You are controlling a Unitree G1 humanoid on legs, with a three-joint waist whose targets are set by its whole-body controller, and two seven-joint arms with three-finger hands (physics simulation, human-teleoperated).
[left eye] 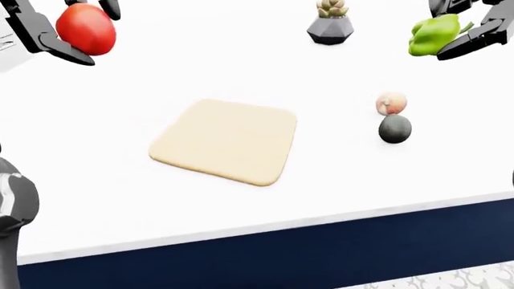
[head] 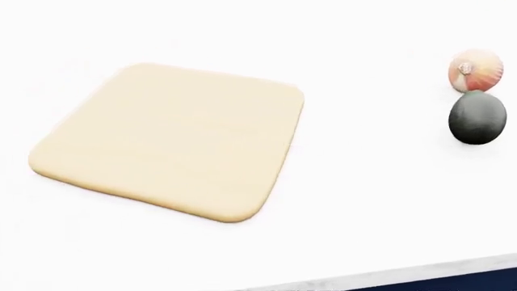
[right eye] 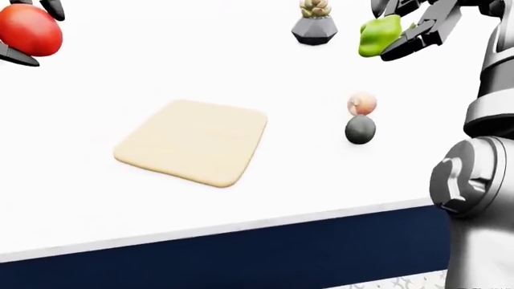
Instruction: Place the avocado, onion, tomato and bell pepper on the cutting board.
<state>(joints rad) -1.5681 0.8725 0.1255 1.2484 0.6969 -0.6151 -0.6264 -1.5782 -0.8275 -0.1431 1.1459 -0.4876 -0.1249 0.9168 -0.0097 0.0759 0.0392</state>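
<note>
Both hands are up and loaded, with the board bare between them.

The white counter (left eye: 120,198) carries the pale cutting board (left eye: 226,141) near its middle, nothing on it. The left hand (left eye: 48,27), raised far left, grips the red tomato (left eye: 85,29). The right hand (right eye: 417,23), raised far right, clasps the green bell pepper (right eye: 379,35). Right of the board the onion (head: 475,71) touches the dark avocado (head: 477,117) just nearer. A potted succulent (left eye: 330,23) stands far off.

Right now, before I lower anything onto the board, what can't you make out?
- Left robot hand: cut by the left-eye view's top-left edge; its grip behind the tomato is hidden.
- Right robot hand: cropped at the right-eye view's top, holding the bell pepper.
- Head view: shows neither hand.
</note>
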